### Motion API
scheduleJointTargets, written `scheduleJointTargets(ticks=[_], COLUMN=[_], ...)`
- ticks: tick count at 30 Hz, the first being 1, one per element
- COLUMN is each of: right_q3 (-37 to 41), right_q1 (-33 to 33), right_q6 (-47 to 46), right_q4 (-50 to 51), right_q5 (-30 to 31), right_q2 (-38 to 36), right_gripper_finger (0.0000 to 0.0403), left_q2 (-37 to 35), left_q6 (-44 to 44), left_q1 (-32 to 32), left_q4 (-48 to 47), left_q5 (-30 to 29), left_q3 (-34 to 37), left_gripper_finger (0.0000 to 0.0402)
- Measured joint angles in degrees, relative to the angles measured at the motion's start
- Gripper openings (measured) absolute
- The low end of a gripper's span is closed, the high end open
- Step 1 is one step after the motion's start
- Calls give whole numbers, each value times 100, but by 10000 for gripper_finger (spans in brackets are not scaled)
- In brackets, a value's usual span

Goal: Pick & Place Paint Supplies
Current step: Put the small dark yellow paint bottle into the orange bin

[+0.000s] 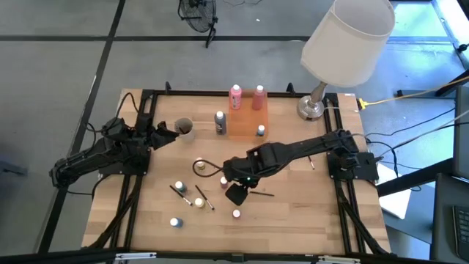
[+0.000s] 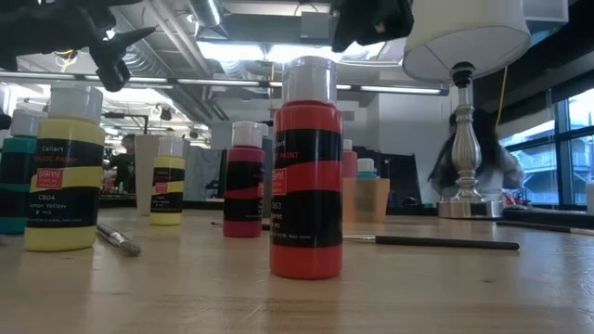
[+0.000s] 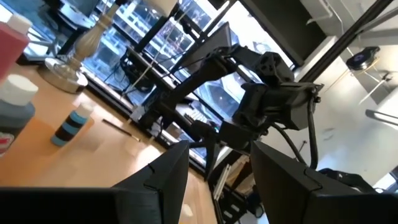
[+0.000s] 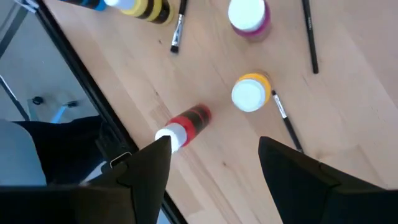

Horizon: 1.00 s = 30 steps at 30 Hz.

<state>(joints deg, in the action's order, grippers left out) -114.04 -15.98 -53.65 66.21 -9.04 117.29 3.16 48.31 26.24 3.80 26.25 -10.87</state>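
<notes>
- Red paint bottle (image 2: 306,167) stands closest to the low camera, upright on the tabletop (image 2: 390,297); yellow bottle (image 2: 63,167) beside it, a brush (image 2: 432,242) lying behind.
- Right gripper (image 1: 238,192) hovers over the scattered bottles mid-table, fingers (image 4: 143,171) wide and empty; in its wrist view the red bottle sits ahead of the left finger's tip, likely lining up a grasp.
- Left gripper (image 1: 167,132) waits near the cup (image 1: 185,128) at the left rear, fingers (image 3: 155,180) partly apart, holding nothing.
- Placed supplies cluster on the orange tray (image 1: 245,121) at the back: pink bottle (image 1: 235,97) and others. Most small bottles are not yet moved.
</notes>
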Motion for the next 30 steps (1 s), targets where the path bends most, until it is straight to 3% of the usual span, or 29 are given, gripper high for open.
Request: scheduleJointTargets(ticks=[17, 30], right_q3=[-1, 3], right_q1=[11, 13], right_q6=[-1013, -870], right_q4=[161, 124], right_q5=[31, 338], right_q2=[123, 524], right_gripper_finger=[247, 237], left_q2=[-1, -2], left_q6=[-96, -108], left_q1=[0, 0], left_q4=[-64, -168], left_q5=[213, 235], left_q3=[0, 0], left_gripper_finger=[169, 169])
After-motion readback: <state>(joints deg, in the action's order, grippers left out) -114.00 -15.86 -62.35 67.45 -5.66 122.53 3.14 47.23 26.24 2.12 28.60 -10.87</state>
